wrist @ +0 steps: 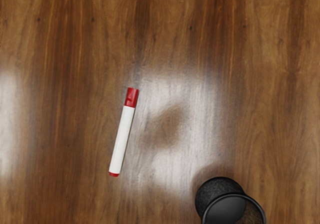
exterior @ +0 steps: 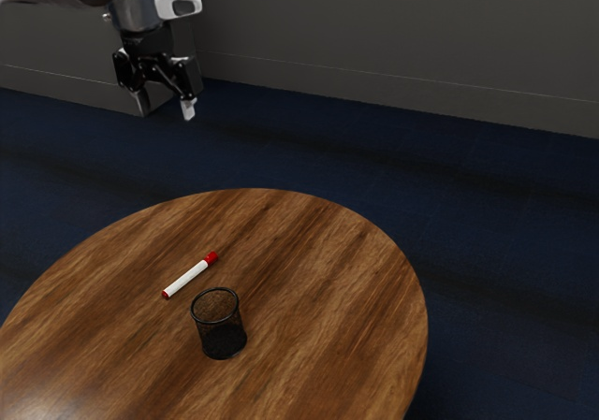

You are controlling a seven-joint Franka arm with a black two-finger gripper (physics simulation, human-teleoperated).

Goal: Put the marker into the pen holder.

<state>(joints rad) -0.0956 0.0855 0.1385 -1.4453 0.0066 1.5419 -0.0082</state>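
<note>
The cup (exterior: 222, 334) comes first, close to the camera in the exterior view. It stands up on the round tabletop (exterior: 332, 298), with its top open. Just past it, on the side toward the tabletop's far edge, is the marker (exterior: 190, 277). It lies flat with its red cap on, near the cup but not touching it. Farthest off are the fingers (exterior: 167, 111). They are wide apart, with nothing between them. They are up high, well apart from the marker, and the marker is down below them.

I think the job is at its first step: get to the marker. Next, the hand needs to go down to the marker and turn so one finger can go on each long side. Then it can squeeze. The cup is close by, so a low hand could bump it.
</note>
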